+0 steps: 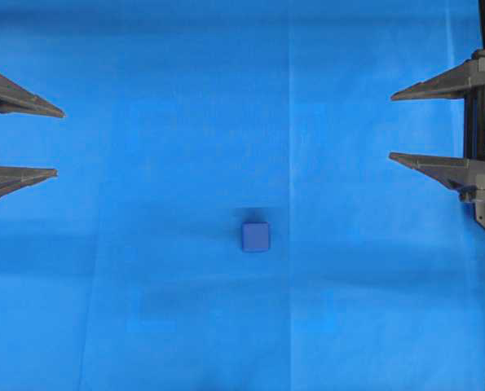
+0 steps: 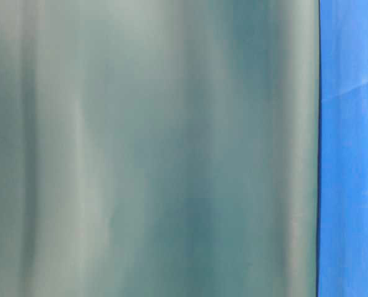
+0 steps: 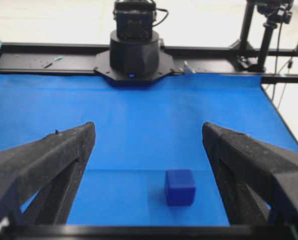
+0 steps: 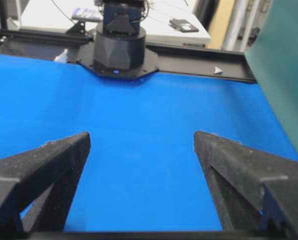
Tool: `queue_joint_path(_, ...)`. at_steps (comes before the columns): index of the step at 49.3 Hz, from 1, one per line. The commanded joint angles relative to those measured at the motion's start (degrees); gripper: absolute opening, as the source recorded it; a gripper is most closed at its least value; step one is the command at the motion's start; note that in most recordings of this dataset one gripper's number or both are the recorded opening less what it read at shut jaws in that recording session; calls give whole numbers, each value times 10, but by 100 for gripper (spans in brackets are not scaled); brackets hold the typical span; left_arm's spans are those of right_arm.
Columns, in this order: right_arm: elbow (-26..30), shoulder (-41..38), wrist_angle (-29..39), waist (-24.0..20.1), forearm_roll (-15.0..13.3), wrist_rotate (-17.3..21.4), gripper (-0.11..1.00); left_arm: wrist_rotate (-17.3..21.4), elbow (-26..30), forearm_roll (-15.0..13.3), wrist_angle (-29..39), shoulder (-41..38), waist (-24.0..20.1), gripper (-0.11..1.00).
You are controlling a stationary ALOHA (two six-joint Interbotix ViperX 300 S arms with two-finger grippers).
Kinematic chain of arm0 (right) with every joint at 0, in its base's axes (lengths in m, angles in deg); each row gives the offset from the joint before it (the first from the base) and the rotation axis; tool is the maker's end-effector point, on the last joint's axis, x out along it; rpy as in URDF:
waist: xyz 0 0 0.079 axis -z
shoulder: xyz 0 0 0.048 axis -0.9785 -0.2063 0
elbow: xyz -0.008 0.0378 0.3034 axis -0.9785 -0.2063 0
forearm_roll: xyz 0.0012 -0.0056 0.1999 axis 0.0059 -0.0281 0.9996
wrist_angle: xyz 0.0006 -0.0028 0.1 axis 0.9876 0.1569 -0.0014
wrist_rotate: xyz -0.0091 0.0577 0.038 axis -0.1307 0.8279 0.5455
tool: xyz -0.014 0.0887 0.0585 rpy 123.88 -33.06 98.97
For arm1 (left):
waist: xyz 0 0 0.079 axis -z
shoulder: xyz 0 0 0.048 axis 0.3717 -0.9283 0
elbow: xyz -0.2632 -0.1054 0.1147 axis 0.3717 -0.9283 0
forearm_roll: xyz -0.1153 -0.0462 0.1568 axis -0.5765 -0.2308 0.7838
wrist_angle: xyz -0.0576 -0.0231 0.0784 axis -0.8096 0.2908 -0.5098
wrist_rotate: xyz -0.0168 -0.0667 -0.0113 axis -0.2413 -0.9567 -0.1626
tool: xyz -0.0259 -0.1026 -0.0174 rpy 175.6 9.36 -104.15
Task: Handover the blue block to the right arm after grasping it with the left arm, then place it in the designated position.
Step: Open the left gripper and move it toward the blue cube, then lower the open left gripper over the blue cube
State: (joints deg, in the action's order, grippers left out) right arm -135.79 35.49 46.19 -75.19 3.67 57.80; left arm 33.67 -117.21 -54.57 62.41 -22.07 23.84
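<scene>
Dark-blue, rounded-edge blue block (image 1: 255, 236) lying loose on blue cloth (image 1: 160, 309), just below frame centre in overhead view, well apart from both arms. Left gripper (image 1: 59, 140) at left edge: jaws wide, empty. Right gripper (image 1: 390, 125) at right edge: jaws wide, empty. Judged rigid, light, smooth-faced; likely slippery at corners. Best pinched across two opposite flat faces, mid-height. No containers visible.

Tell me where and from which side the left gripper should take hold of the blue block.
Grip the blue block across two opposite flat side faces, coming down from above. It sits flat and alone on the blue cloth, so every side is free. The left gripper is open and well off to the left, and its jaws likely stand wide enough to straddle the small cube. The rounded edges favor pressing mid-face.
</scene>
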Motion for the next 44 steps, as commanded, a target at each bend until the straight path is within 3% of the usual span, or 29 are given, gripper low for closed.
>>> queue_joint_path(1,18,-4,-5,1,2,1,98,-1,5,1,-6,-8,2,92)
queue_joint_path(23,21,-18,-12,1,2,1,98,-11,33,1,-114,-146,17,92)
queue_joint_path(44,21,-24,-13,2,2,1,98,-13,153,0,-149,-348,41,92)
